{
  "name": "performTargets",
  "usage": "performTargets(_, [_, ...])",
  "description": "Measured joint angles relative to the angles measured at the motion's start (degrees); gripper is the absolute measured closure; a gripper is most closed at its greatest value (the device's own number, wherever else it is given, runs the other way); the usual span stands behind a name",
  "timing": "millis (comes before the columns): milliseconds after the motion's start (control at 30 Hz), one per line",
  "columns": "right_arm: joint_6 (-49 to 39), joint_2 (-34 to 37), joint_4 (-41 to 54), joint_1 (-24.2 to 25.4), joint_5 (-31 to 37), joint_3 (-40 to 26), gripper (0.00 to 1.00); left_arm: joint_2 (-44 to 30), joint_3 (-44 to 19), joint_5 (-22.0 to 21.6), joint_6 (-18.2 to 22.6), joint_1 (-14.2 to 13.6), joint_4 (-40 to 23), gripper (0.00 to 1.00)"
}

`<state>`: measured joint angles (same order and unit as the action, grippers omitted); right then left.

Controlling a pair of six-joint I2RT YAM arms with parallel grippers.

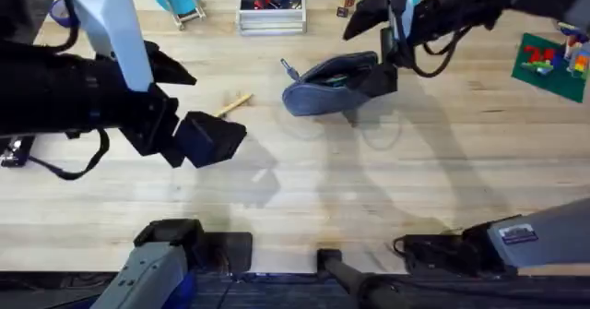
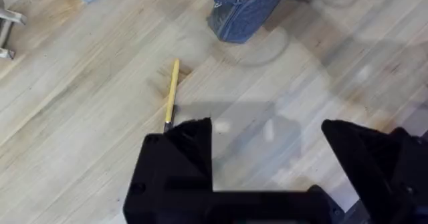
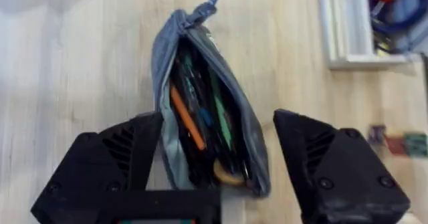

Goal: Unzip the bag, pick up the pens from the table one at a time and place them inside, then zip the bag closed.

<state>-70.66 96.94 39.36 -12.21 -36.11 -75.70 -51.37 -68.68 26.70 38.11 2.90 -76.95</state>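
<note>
The left end effector (image 2: 267,134) hovers released above the counter (image 1: 369,189), with the tan-yellow pen (image 2: 172,95) lying just beyond its one finger. The bag (image 3: 207,110) lies unzipped farther off, its mouth gaping between the spread fingers of the right end effector (image 3: 217,127), which is released too; colored pens (image 3: 187,120) sit inside it

A light wooden plank table (image 1: 304,189) is seen, its pale grain running crosswise; a tan-yellow pen (image 1: 235,103) lies flat on it; the blue-grey bag (image 1: 327,86) rests farther back, unzipped, with pens visible inside; a white tray (image 1: 270,14) and a green board (image 1: 551,62) are set near the far edge.
</note>
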Motion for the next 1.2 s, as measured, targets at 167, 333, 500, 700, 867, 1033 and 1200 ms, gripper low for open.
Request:
performTargets(167, [4.4,-6.5,4.2,0.0,6.7,0.0,0.006,0.0,0.0,0.0,0.0,0.0,0.0,0.008])
performTargets(333, [12.9,-12.0,8.7,0.2,11.0,0.0,0.004,0.0,0.0,0.0,0.0,0.0,0.0,0.007])
performTargets(500, [23.4,-16.2,11.4,0.9,12.9,0.0,0.004,0.0,0.0,0.0,0.0,0.0,0.0,0.007])
performTargets(700, [31.9,-21.3,12.1,1.1,13.9,0.6,0.004,0.0,0.0,0.0,0.0,0.0,0.0,0.007])
performTargets(867, [34.3,-27.8,13.5,1.5,14.1,4.0,0.004,0.0,0.0,0.0,0.0,0.0,0.0,0.005])
performTargets(1033, [34.9,-33.5,18.2,3.3,14.1,7.2,0.004,0.0,0.0,0.0,0.0,0.0,0.0,0.007])
performTargets(1200, [35.4,-38.2,25.0,4.8,14.3,9.2,0.004,0.0,0.0,0.0,0.0,0.0,0.0,0.007])
